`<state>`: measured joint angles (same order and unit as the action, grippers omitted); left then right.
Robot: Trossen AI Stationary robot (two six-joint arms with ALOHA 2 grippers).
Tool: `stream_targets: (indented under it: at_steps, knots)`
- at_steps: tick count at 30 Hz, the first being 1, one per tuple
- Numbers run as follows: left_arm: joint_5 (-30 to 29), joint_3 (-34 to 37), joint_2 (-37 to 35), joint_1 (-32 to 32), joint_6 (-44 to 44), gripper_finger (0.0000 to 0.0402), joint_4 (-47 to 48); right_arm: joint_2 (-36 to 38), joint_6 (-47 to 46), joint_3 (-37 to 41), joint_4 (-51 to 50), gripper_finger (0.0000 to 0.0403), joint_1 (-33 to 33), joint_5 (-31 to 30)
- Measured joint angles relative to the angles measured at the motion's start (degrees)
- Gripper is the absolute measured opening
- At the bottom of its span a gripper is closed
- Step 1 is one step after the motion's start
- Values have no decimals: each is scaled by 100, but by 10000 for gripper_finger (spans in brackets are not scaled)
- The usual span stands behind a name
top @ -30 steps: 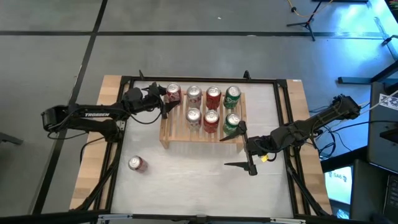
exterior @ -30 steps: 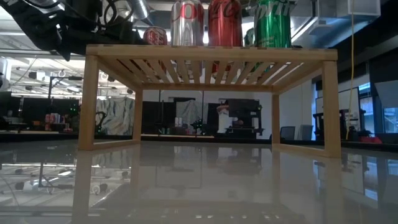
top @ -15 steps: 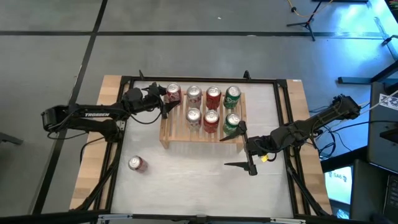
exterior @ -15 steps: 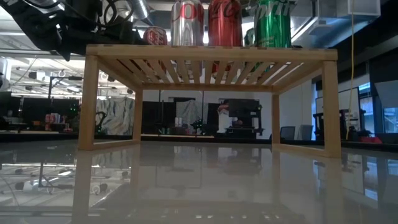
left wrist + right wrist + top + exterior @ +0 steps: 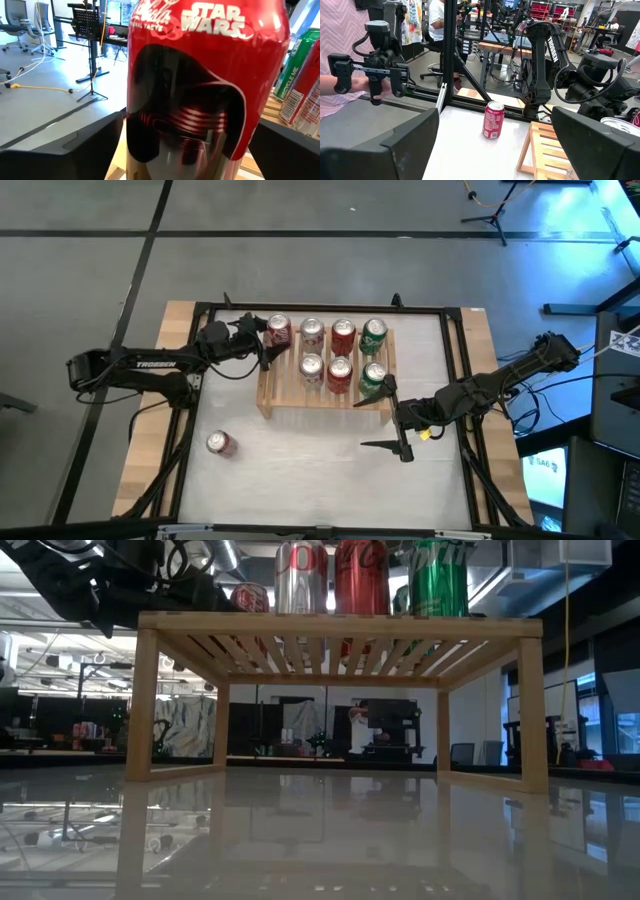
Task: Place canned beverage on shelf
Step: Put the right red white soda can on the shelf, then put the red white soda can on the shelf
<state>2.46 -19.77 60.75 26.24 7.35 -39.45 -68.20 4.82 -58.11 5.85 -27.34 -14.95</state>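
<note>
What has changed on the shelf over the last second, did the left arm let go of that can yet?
Nothing visibly moved. The left gripper stays around the red can at the shelf's back left corner, its fingers flanking the can; they have opened and let go of it. The right gripper waits open beside the shelf's right end. The other cans and the lone can on the table are unmoved.

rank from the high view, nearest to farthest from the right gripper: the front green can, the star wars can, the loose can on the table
From the right gripper:
1. Front green can, on the shelf's near right corner.
2. Star wars can, back left of the shelf, at the left gripper.
3. Loose can, on the table's left side.
</note>
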Motion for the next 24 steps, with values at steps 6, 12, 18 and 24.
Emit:
stream_targets:
  at_steps: [6, 12, 18, 24]
  knots:
    - [0, 7, -51, 0, -21, 396, 10, 0, 0, 0, 0, 381, -1, 1]
    - [-1, 7, -370, 0, -41, 395, 201, 0, 0, 0, 2, 381, -2, 1]
    - [-2, 7, -927, 0, -43, 395, 1157, 0, 0, 0, 4, 381, -2, 1]
    - [335, 7, -1574, -6, -41, 395, 2151, 0, 0, 0, 4, 381, -2, 1]
